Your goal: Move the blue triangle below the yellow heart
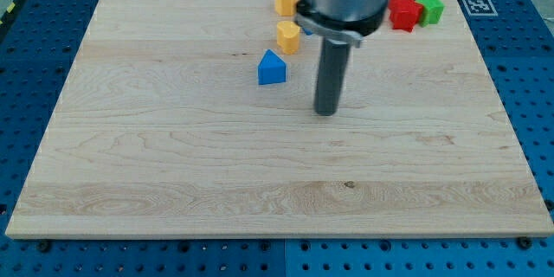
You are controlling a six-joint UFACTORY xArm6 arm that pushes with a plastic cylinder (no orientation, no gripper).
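Wooden board (173,164) fills the bottom of the view, bare across its whole near half, and it is the largest thing here; all the blocks sit in its far half. Next in size is the arm's grey housing at the view's top, from which the dark rod drops to my tip (325,112), which rests on the wood with nothing touching it or held against it, free of every block. The blue triangle (272,68) lies to the view's left of the tip and a little higher, apart from it. Just above and right of the triangle sits the yellow heart (288,36), close but seemingly not touching, so the triangle looks already near its goal, slightly left of directly below. A second yellow block (286,0), its shape unclear, lies above the heart. Well to the right are two red blocks (402,9) and two green blocks (430,2) bunched together, partly behind the arm. A sliver of another blue block (306,28) peeks out beside the housing. The main risk, I judge, is that a push from the right drives the triangle too far left, or a push angled upward knocks it into the heart and shifts the reference itself.
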